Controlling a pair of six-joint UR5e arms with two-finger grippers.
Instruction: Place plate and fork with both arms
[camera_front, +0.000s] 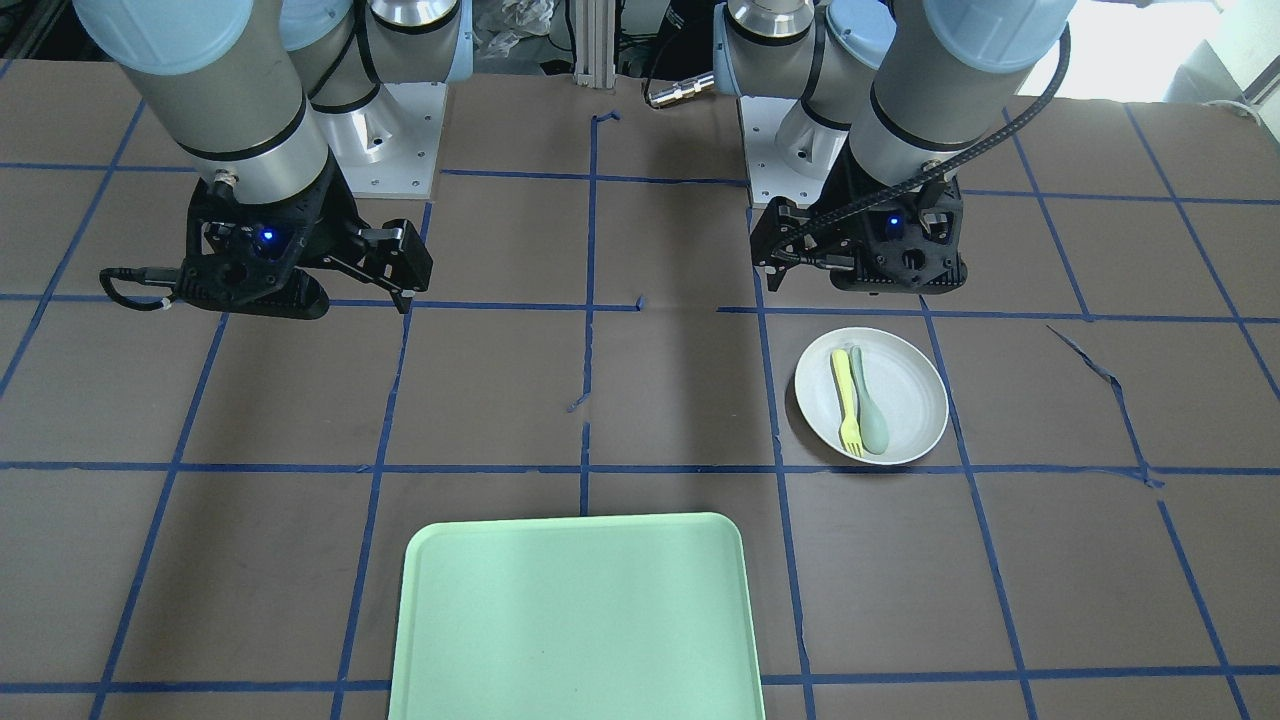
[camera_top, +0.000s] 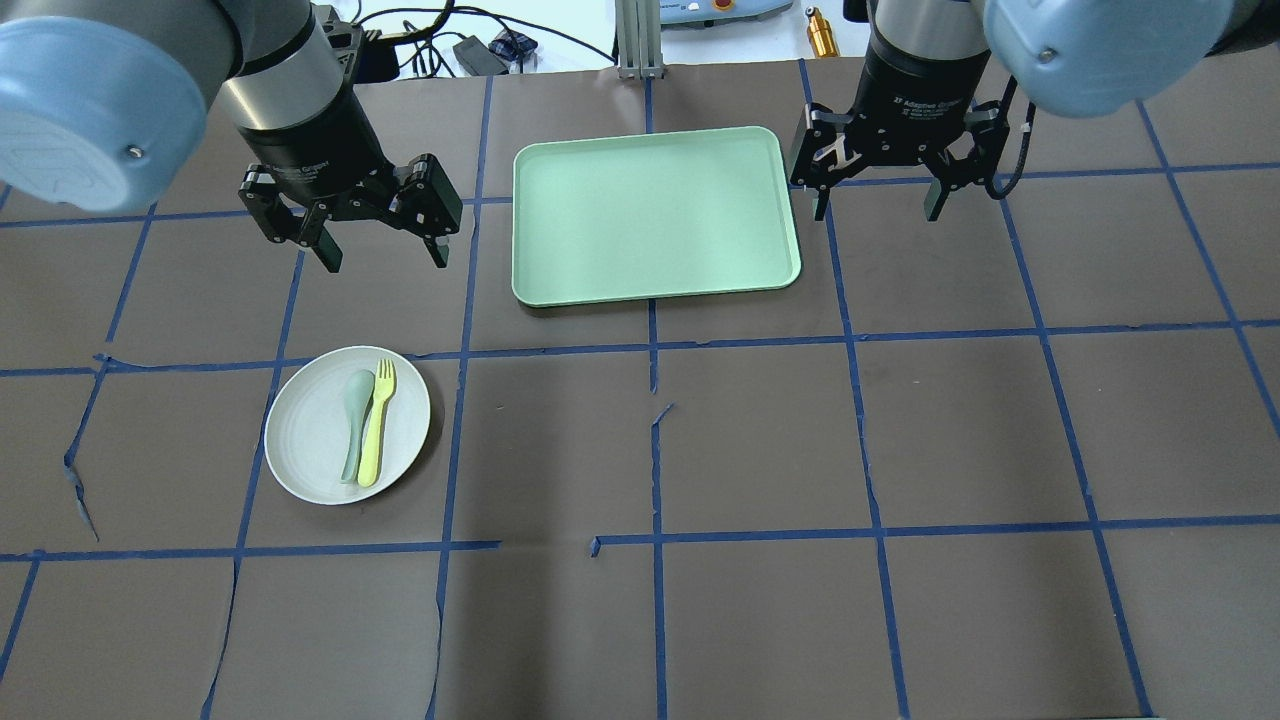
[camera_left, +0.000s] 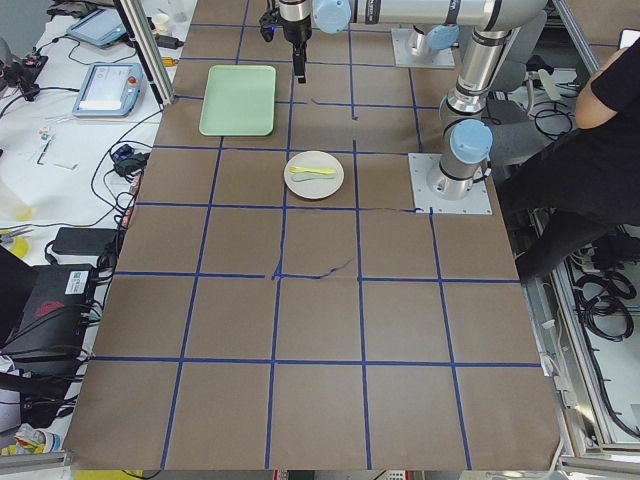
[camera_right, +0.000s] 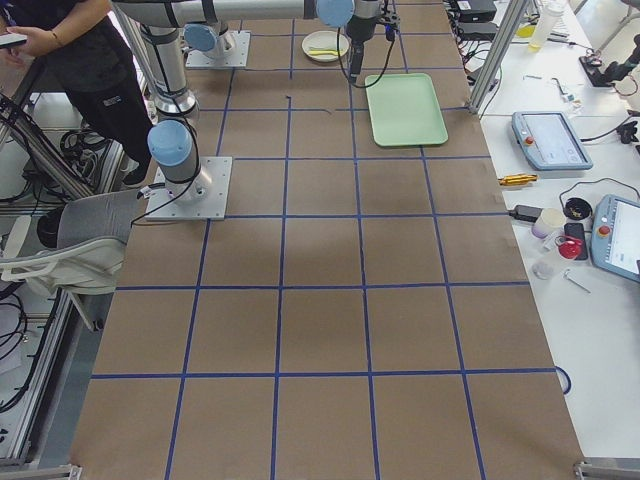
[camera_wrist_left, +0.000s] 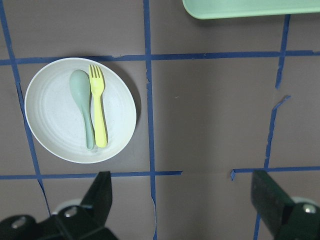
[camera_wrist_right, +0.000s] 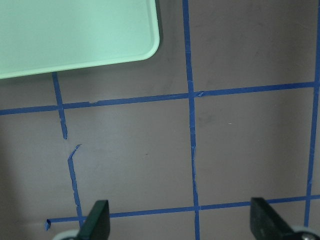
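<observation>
Plate (camera_top: 305, 432): flat on the table (camera_top: 900, 430), in the robot's left half, further in from the operators' edge than the tray.
Fork (camera_top: 376, 425): lies on the plate, right of its centre. The tines point toward the operators' edge and the handle reaches near the rim.
Spoon (camera_top: 354, 420): pale grey-green, on the plate just beside the fork and parallel to it, bowl toward the operators' edge.
Tray (camera_top: 655, 215): mint green, midway along the operators' edge, well apart from the plate.
Left gripper (camera_top: 386, 260): hangs above the table beside the plate, toward the table's middle, jaws spread wide, holding nothing.
Right gripper (camera_top: 877, 212): hangs just past the tray's right end, jaws spread wide, holding nothing.
</observation>
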